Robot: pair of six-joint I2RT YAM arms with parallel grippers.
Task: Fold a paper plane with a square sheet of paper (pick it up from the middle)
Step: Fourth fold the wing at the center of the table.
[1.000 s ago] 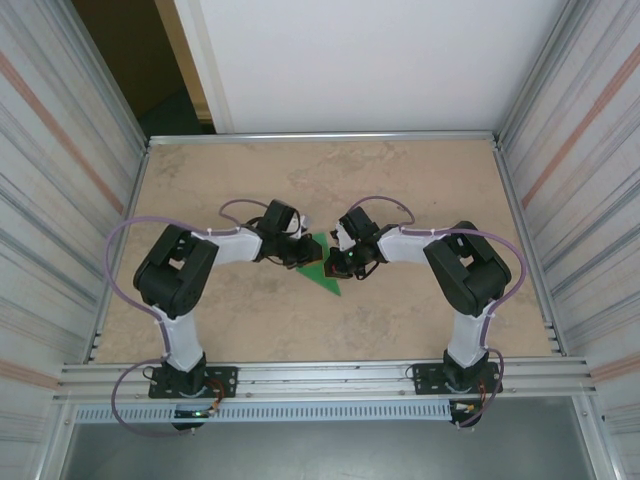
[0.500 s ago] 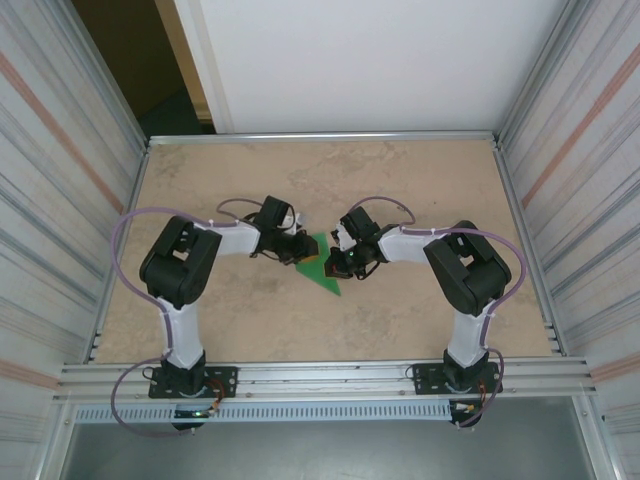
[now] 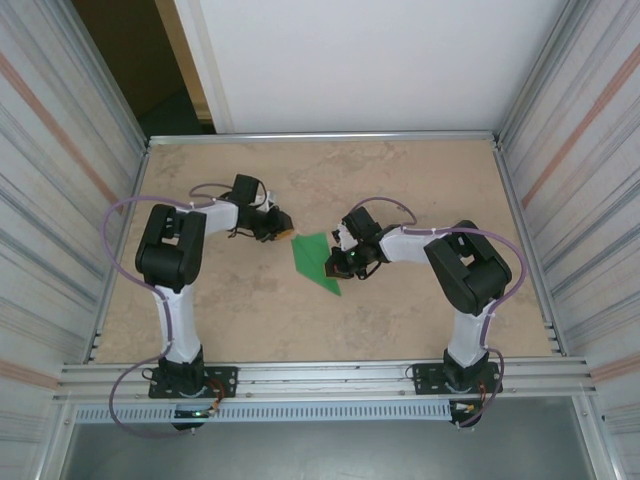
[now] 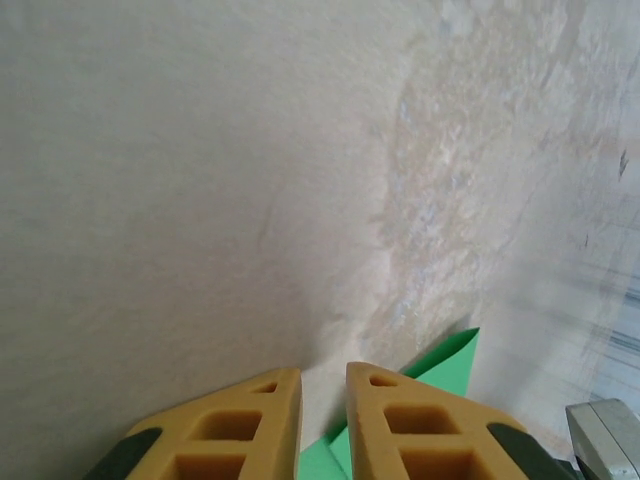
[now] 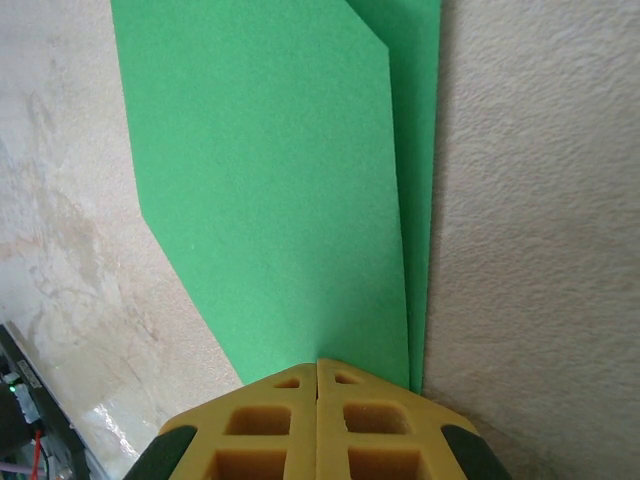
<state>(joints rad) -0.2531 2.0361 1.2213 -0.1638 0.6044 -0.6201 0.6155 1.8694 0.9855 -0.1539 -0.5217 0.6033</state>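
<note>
**Bench note: folded green sheet at mid-table, right pincer clenched at its edge**

Top external view. The green paper [image 3: 313,258] lay flat on the table [image 3: 420,180], about mid-table, between the two arms. Its outline was angular, with a point towards the near edge. The left gripper [image 3: 283,226] was off the sheet, just beside its far left corner and clear of it. The right gripper [image 3: 340,266] sat at the sheet's right edge. Jaw state was not readable from this height for either arm.

Left wrist view. The left gripper [image 4: 323,372] had its two yellow fingers parted by a narrow gap, with nothing between them: released, holding nothing. Through and beside the gap a corner of the green paper [image 4: 450,360] showed, lying on the bare table [image 4: 200,200] under the right-hand finger.

Right wrist view. The right gripper [image 5: 318,362] was clenched, its fingers pressed together with no gap. The tips met over the near end of the green paper [image 5: 280,180], close to its long straight edge. Two layers were visible, the upper flap overlapping a narrower strip on the right. The sheet ran in under the tips. Whether any paper was pinched between them I could not tell.
</note>
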